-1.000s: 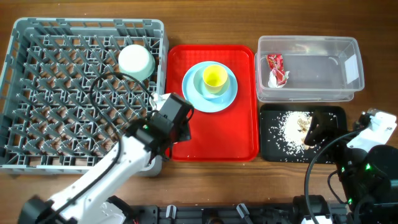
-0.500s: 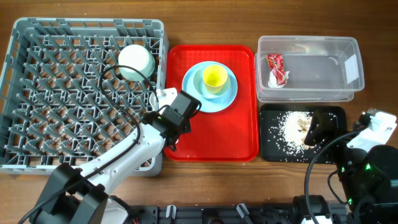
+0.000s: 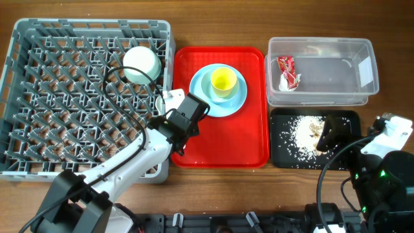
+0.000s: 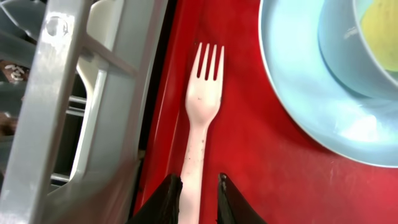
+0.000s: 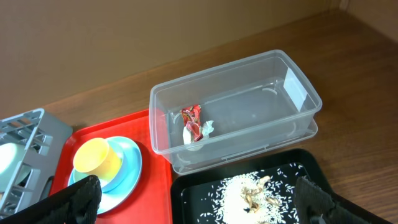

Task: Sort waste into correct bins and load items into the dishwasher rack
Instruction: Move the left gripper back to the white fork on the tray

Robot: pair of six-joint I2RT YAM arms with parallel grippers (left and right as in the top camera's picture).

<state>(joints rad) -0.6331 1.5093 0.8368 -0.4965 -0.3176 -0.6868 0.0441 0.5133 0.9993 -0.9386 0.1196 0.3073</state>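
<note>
The fork (image 4: pixel 204 99) lies flat on the red tray (image 4: pixel 249 174), along its left edge, tines pointing away from the left gripper (image 4: pixel 199 202). That gripper is down low over the handle end. Its two dark fingers stand close on either side of the handle, one against it and the other with a sliver of red showing between. I can't tell whether they actually press it.

Right beside the fork on the left rises the grey wall of the rack (image 4: pixel 62 93), tight against the tray's lip, so there's little room on that side. On the other side sits the plate (image 4: pixel 298 93), apart from the fork with bare tray between, and the yellow cup (image 3: pixel 223 80) stands on it. A pale bowl (image 3: pixel 141 63) sits in the rack near its far right corner.

Over to the right, the right gripper (image 5: pixel 198 193) hangs with its fingers spread wide and nothing between them. It is above the black tray (image 5: pixel 298 165), which holds the rice (image 5: pixel 242 193). Behind that is the clear tub (image 5: pixel 298 93) with a red-and-white wrapper (image 5: pixel 191 121) at its left end.
</note>
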